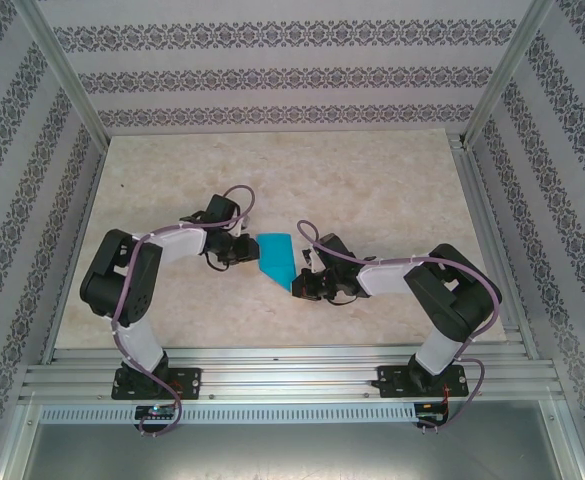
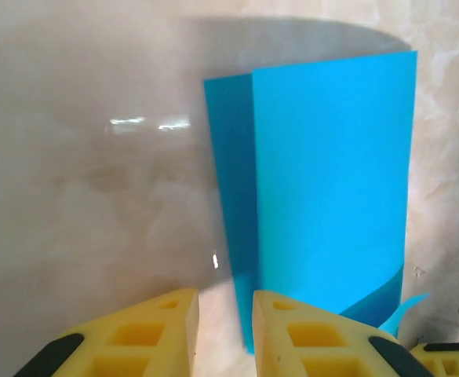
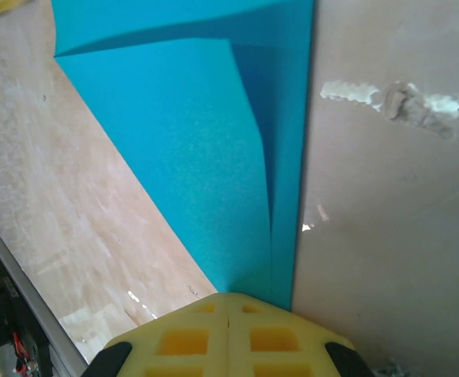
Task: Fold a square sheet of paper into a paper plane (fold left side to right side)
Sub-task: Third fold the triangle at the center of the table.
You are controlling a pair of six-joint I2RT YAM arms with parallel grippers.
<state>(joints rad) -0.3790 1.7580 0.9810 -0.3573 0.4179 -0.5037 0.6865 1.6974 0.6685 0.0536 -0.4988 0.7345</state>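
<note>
Nearest the viewer, ribbed aluminium rails [image 1: 292, 375] carry both arm bases. In the right wrist view, the right gripper [image 3: 227, 310] has its yellow, waffle-moulded fingers pressed together with no gap. They pinch the narrow near tip of a thin, bright cyan-blue sheet of paper [image 3: 190, 157], whose far end is cut off at the top edge.

In the left wrist view, the left gripper [image 2: 225, 318] shows a narrow gap between matching yellow fingers. The sheet's darker under-layer runs into that gap and seems to touch the right-hand finger. The finger bases are cropped and no grip can be confirmed. The left half of this view is hazy.

From above, the sheet lies folded, matt and smooth, as a slanted strip between both grippers. It rests mid-table on a pale marbled tabletop [image 1: 372, 190]. Beyond stand grey damask-patterned walls [image 1: 272, 75].
</note>
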